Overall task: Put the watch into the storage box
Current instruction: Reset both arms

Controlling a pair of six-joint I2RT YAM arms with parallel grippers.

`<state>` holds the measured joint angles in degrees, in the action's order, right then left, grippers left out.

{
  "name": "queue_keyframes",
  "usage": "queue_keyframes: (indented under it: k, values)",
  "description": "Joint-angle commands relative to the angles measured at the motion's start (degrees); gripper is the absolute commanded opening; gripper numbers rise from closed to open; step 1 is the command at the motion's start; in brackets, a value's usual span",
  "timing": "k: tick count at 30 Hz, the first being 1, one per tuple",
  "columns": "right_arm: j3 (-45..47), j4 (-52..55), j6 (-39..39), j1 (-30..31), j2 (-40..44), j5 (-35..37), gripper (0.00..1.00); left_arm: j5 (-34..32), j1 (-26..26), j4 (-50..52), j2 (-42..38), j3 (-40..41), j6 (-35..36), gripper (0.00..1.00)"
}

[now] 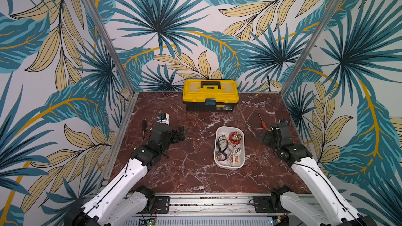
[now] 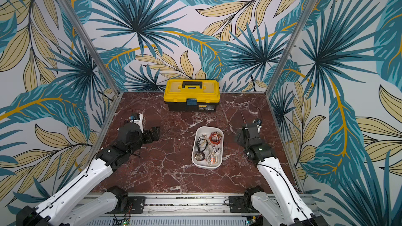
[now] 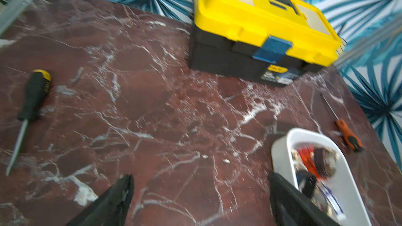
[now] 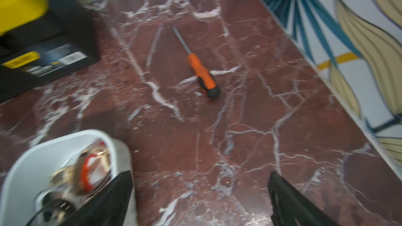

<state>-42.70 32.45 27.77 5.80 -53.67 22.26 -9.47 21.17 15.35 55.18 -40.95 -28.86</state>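
I see the white storage box (image 1: 228,166) lying on the marble surface (image 1: 191,170) between my two arms. Several watches (image 1: 222,144) are heaped inside it, one with an orange strap. My left claw (image 3: 200,177) stands wide open and empty, off the box's left side. My right claw (image 4: 200,174) is likewise spread with nothing between its jaws, near the orange screwdriver (image 4: 201,75). The yellow-lidded toolbox (image 1: 210,94) sits shut by the back wall.

Evenly bright; wrist views blurred, top views sharp.
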Motion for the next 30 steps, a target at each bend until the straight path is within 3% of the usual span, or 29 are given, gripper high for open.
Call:
queue_keyframes:
  k: [1, 4, 7, 9, 12, 14, 19, 24, 26, 30]
  values:
    - [4.9, -10.9, -2.5, -7.5, -3.4, -1.3, 1.00, 0.6, -6.6, -12.0, 2.2, 2.6, 3.2, 1.00]
    - [11.5, -27.9, -8.3, -8.4, -8.5, 3.7, 1.00, -3.7, -11.6, -17.8, 4.4, 5.4, 6.8, 1.00]
    - [16.5, -42.7, -12.0, -8.4, -11.1, 2.6, 1.00, -12.2, -12.6, -29.1, 5.3, 11.4, 12.9, 1.00]
    - [19.7, -53.0, -14.5, -8.4, -13.7, 1.3, 1.00, -11.9, -14.8, -38.1, 6.7, 15.5, 14.3, 1.00]
    - [18.6, -58.2, -15.8, -8.4, -17.5, -1.7, 1.00, -12.8, -15.5, -48.3, 11.7, 18.8, 21.6, 1.00]
    - [18.2, -62.4, -16.7, -8.3, -19.9, -2.9, 1.00, -14.1, -16.0, -48.7, 14.4, 18.5, 24.2, 1.00]
    - [19.6, -74.6, -19.2, -7.3, -25.4, -6.5, 1.00, -10.1, -18.3, -67.0, 21.8, 24.1, 27.3, 1.00]
    - [20.6, -85.6, -26.9, -0.7, -33.5, -2.0, 1.00, -0.9, -20.2, -78.6, 31.4, 26.2, 27.8, 1.00]
    - [20.5, -84.0, -25.7, -0.7, -32.6, -1.2, 1.00, 0.4, -20.3, -92.1, 38.1, 27.8, 29.2, 1.00]
    - [20.0, -83.0, -25.0, -1.1, -32.8, -1.4, 1.00, 3.0, -21.6, -76.7, 33.2, 23.8, 28.0, 1.00]
